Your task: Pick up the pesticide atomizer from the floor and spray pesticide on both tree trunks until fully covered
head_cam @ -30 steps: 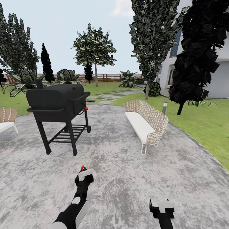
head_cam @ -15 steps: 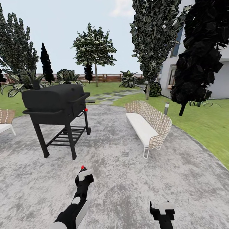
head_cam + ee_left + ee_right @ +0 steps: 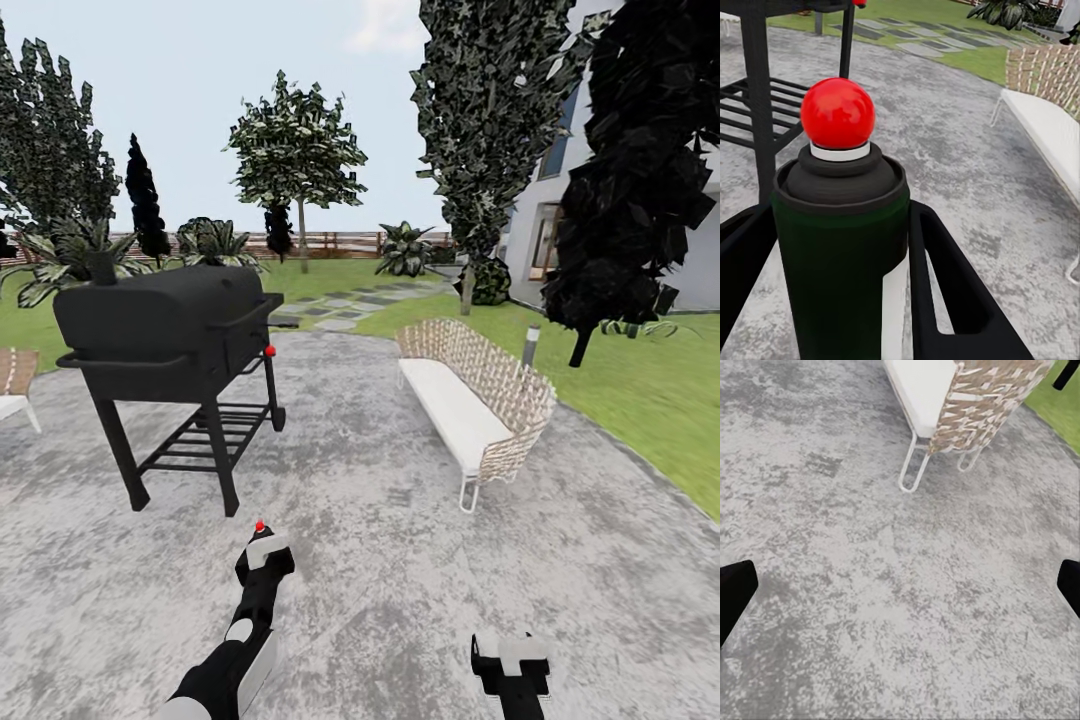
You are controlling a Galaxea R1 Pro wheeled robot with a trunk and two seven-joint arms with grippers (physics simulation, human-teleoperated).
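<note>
Gripping one pesticide atomizer (image 3: pixel 840 225), left gripper (image 3: pixel 262 560).

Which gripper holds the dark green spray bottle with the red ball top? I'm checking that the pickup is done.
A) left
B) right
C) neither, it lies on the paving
A: the left gripper has its black fingers on both sides of the dark green spray bottle.

Grey mottled patio (image 3: pixel 400 560); black grill (image 3: pixel 165 335); wicker bench (image 3: pixel 475 395)
</note>
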